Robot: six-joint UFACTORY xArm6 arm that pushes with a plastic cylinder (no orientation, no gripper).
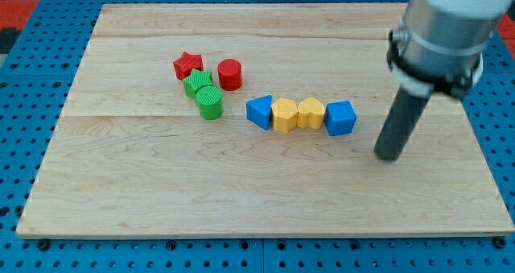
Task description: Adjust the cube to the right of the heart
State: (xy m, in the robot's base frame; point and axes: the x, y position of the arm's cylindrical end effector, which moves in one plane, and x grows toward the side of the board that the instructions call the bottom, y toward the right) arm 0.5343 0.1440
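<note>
A blue cube (340, 117) sits on the wooden board (241, 192), touching the right side of a yellow heart (311, 113). Left of the heart is a yellow hexagonal block (284, 115), then a blue triangular block (259, 111); the four form a row. My tip (389, 155) rests on the board to the right of and slightly below the blue cube, a short gap away, not touching it.
A red star (187, 64), a red cylinder (230, 74), a green block (197, 84) and a green cylinder (209, 102) cluster at the upper left of the row. The board's right edge (491, 168) lies beyond my tip.
</note>
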